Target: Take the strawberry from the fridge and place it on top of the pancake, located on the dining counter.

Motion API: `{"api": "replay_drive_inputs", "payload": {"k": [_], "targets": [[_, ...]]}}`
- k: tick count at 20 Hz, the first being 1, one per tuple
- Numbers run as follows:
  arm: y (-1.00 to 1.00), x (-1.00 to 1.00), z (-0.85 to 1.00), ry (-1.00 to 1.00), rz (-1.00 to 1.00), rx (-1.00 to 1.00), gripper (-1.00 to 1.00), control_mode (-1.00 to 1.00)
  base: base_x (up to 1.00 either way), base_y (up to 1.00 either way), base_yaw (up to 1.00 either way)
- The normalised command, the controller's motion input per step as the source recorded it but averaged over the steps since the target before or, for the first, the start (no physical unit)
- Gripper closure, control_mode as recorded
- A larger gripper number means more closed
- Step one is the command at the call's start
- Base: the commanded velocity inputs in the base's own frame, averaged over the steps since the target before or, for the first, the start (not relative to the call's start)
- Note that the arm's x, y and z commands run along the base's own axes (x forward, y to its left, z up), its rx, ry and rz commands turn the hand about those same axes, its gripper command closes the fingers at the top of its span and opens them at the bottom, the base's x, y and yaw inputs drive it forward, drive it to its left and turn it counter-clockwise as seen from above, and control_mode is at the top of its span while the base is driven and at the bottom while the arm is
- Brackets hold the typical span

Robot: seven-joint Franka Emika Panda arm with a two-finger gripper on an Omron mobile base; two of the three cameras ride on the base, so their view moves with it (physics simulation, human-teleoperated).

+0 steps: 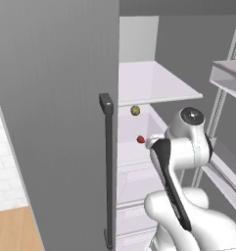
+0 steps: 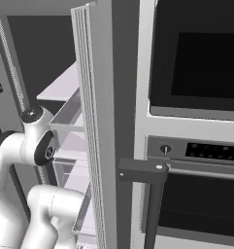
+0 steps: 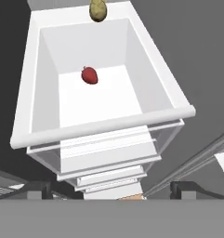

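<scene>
The fridge (image 1: pixel 56 122) stands with its right door swung open and its grey left door shut. The strawberry (image 3: pixel 89 75), tiny and dark red, lies on the floor of a white open-topped drawer (image 3: pixel 104 126); in the left base view the strawberry (image 1: pixel 140 139) sits just left of my wrist. My gripper (image 3: pixel 111 190) hovers above the drawer's near rim, open and with nothing between its dark fingertips (image 3: pixel 36 188). The strawberry is ahead of it, well apart. The pancake and the dining counter are out of view.
A brownish-yellow ball (image 3: pixel 98 10) rests at the drawer's far edge, the same ball (image 1: pixel 135 111) lying under a white shelf (image 1: pixel 153 83). More drawers stack below. The open door (image 2: pixel 96 121) with its racks flanks my arm; an oven (image 2: pixel 196 63) stands right of it.
</scene>
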Motion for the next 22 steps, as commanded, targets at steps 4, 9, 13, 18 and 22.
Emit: {"api": "replay_drive_inputs", "payload": {"k": [4, 9, 13, 18, 22], "targets": [[-0.02, 0.36, -0.6, -0.07, 0.01, -0.02, -1.0, -1.0, 0.0, 0.0, 0.0], [-0.09, 0.75, -0.19, 0.0, 0.0, 0.0, -1.0, -1.0, 0.0, 0.0, 0.0], [-0.03, 0.93, -0.17, 0.0, 0.04, 0.0, -1.0, -1.0, 0.0, 0.0, 0.0], [0.0, 0.61, -0.11, 0.09, 0.1, 0.0, -1.0, -1.0, 0.0, 0.0, 0.0], [0.0, 0.41, -0.04, 0.1, 0.13, 0.0, -1.0, -1.0, 0.0, 0.0, 0.0]]}}
